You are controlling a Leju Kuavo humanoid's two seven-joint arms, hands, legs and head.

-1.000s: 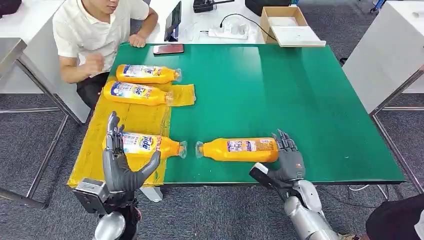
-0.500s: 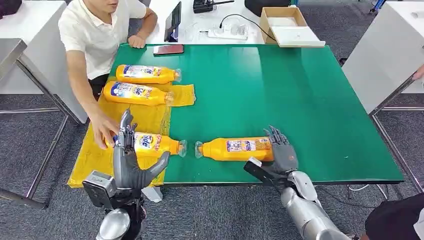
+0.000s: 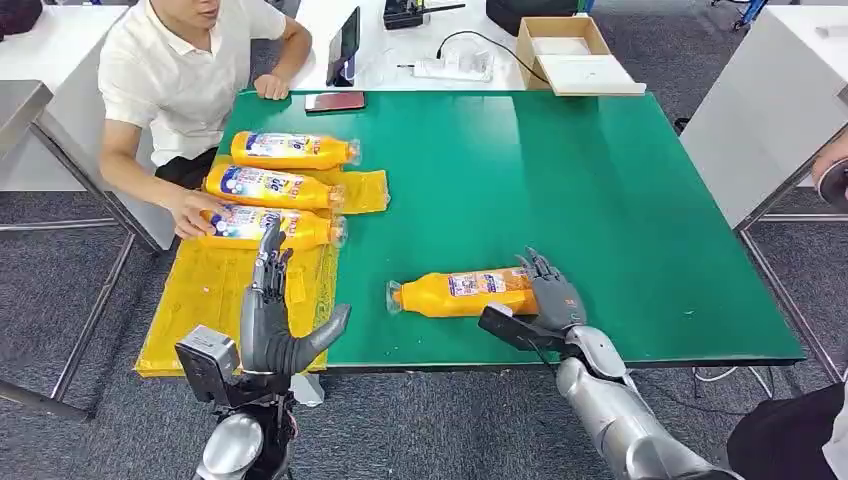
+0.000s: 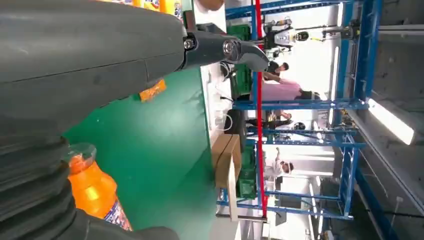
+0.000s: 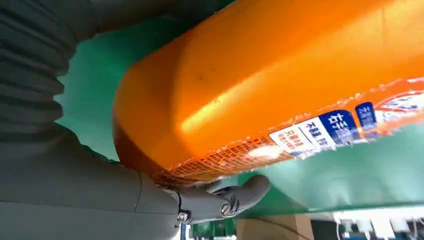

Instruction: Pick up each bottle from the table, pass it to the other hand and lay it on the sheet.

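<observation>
Right robot hand (image 3: 553, 298) is cupped around the base of the orange bottle (image 3: 462, 293), lying on the green counter (image 3: 600, 200); left robot hand (image 3: 275, 320) is held apart, empty; the bottle may roll away if grasped off-centre

A: Orange bottle (image 3: 468, 294) with a white-and-blue label, lying on the green surface (image 3: 560, 180)!

B: And a yellow sheet (image 3: 205, 300), three more orange bottles, blue-labelled. White shirt (image 3: 185, 80) nearby.

I see even, bright overhead light; bench (image 3: 560, 190) shadows soft. Right wrist view: bottle (image 5: 280, 75) close and blurred, with glare.
</observation>
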